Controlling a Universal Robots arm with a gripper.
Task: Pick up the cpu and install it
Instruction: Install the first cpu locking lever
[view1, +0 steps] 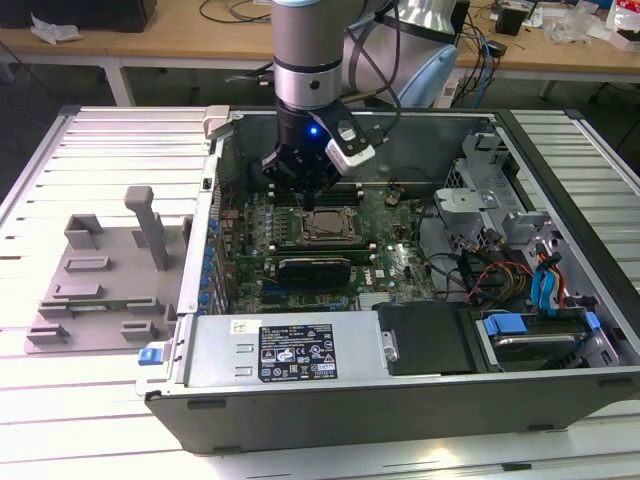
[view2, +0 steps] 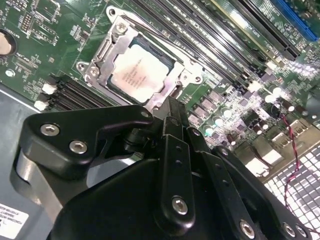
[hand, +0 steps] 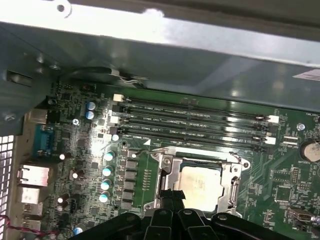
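The cpu (view2: 142, 70), a flat square chip with a silver top, lies inside the metal-framed socket (view2: 95, 75) on the green motherboard; the first wrist view also has the cpu (hand: 200, 187) in its frame. In the exterior view the socket (view1: 328, 222) sits mid-board inside the open computer case. My gripper (view1: 305, 190) hangs just above the socket's far edge. Its black fingers meet in both wrist views, gripper (hand: 173, 196) and gripper (view2: 170, 112), shut with nothing between them, a little above the cpu's rim.
Memory slots (hand: 195, 125) run beside the socket, then the case wall (hand: 200, 65). A grey tray block (view1: 100, 270) lies on the slatted table at the exterior view's left. The power supply (view1: 290, 350), drive cage (view1: 500, 210) and cables (view1: 500, 275) crowd the case.
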